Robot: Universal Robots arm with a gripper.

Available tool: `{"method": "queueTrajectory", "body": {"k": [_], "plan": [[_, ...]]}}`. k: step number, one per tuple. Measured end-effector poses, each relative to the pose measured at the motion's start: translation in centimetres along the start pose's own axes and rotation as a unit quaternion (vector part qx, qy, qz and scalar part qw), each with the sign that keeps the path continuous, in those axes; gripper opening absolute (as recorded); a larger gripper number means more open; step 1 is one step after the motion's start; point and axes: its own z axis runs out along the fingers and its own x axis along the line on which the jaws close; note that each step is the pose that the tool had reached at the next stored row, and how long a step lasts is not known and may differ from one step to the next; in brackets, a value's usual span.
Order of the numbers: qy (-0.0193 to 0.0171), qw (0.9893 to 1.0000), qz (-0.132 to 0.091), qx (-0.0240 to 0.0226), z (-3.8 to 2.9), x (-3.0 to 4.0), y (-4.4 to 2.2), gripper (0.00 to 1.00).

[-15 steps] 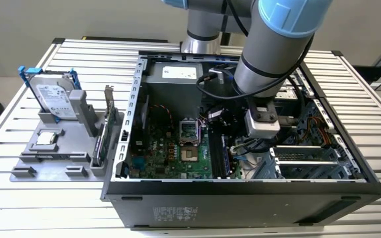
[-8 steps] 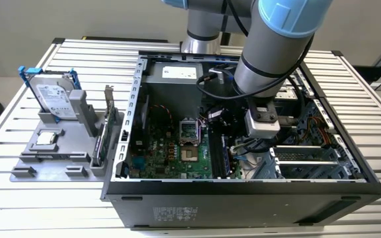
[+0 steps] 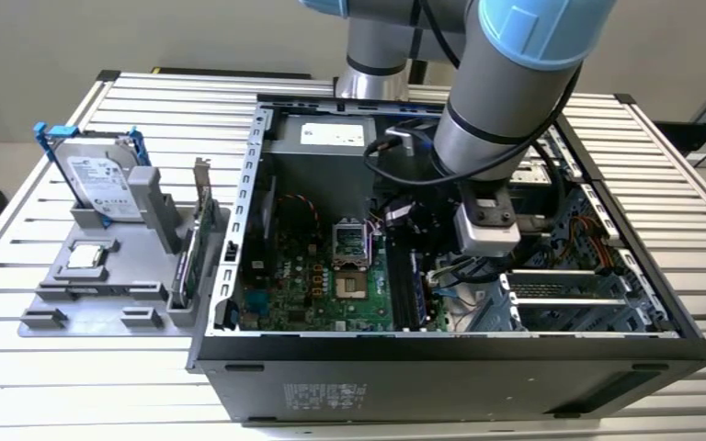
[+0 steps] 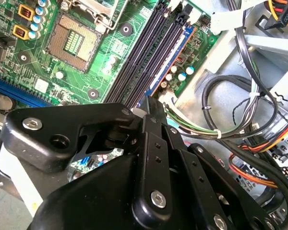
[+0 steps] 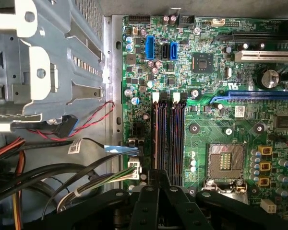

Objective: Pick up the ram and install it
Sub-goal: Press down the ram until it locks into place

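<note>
Open computer case (image 3: 451,367) lying on a slatted metal table (image 3: 684,184), motherboard facing up. The robot arm reaches down inside, on the exterior view's right of the empty processor socket (image 5: 226,160). In both wrist views the black claw (image 5: 158,181) (image 4: 151,103) has its fingers drawn together, tips right over the near end of the dark memory slots (image 5: 169,139). Whether the ram sits in the slot beneath cannot be told. A hard drive (image 3: 98,179) stands in a grey holder (image 3: 96,294) on the exterior view's left.
</note>
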Motion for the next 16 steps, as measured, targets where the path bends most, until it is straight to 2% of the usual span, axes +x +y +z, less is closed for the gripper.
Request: {"method": "queueTrajectory", "body": {"k": [5,16], "plan": [[-0.0013,0.9991,-0.041,-0.0015,0.01,-0.02,0.0,0.0],[-0.0013,0.9991,-0.041,-0.0015,0.01,-0.03,0.0,0.0]]}}
